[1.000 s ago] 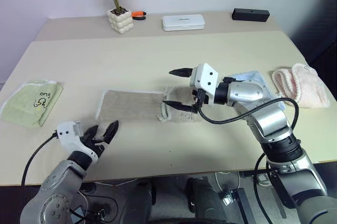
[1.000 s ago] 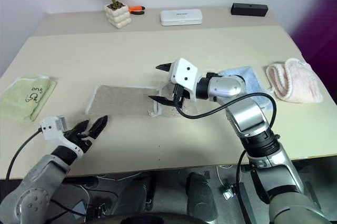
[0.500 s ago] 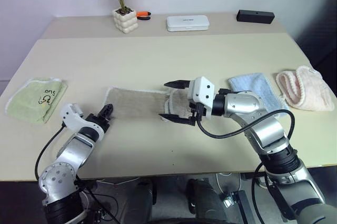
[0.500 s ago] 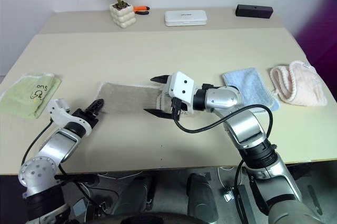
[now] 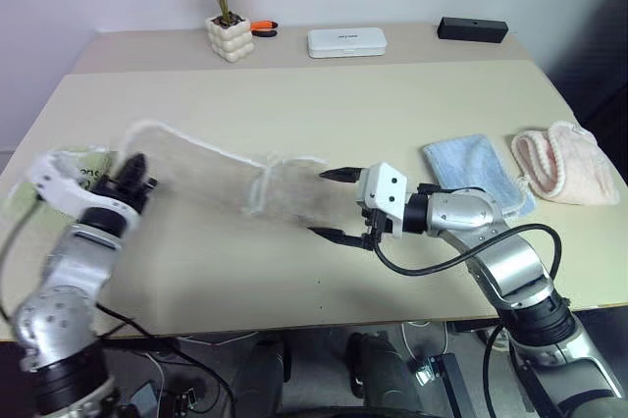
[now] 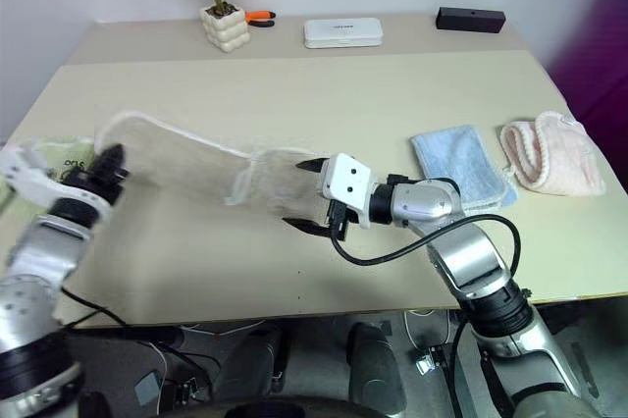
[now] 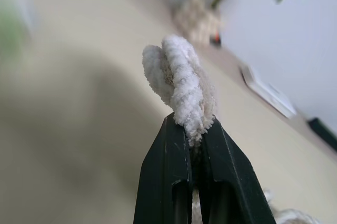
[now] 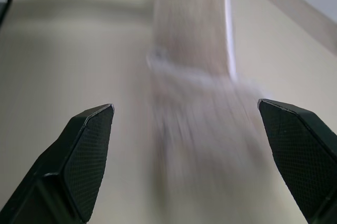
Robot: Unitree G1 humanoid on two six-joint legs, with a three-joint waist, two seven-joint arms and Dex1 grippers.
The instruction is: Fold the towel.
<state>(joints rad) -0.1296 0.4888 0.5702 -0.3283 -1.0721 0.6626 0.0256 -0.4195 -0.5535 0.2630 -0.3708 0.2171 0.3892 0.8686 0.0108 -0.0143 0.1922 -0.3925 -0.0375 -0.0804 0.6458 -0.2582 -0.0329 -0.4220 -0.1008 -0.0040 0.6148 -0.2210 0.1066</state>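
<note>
The towel (image 5: 211, 175) is a soft, limp terry cloth that sags under its own weight and seems light enough for a pinch on one corner to lift a whole end. It stretches across the middle of the table (image 5: 324, 94) toward its left edge: the left end hangs raised in the air, while the right end lies bunched on the surface near the table's front half. The left gripper (image 7: 190, 148) has its two black fingers clamped tight on a doubled-over bit of the towel's edge, the fluffy pile bulging out above the tips. That is a sound place to hold, since the stitched white edging is firmer than the open pile and less likely to slip, though so small a bite could pull free if the cloth drags. The right gripper (image 5: 334, 205) stands with its jaws spread wide and holds nothing, hovering just at the bunched right end. A matching hold on the edging at that end would probably let the cloth be carried flat and not twist. As for writing, the light green cloth (image 5: 83, 175) at the table's left edge carries dark print, partly hidden and too small to read here. The white box (image 5: 344, 42) at the back edge bears a mark that cannot be made out.
</note>
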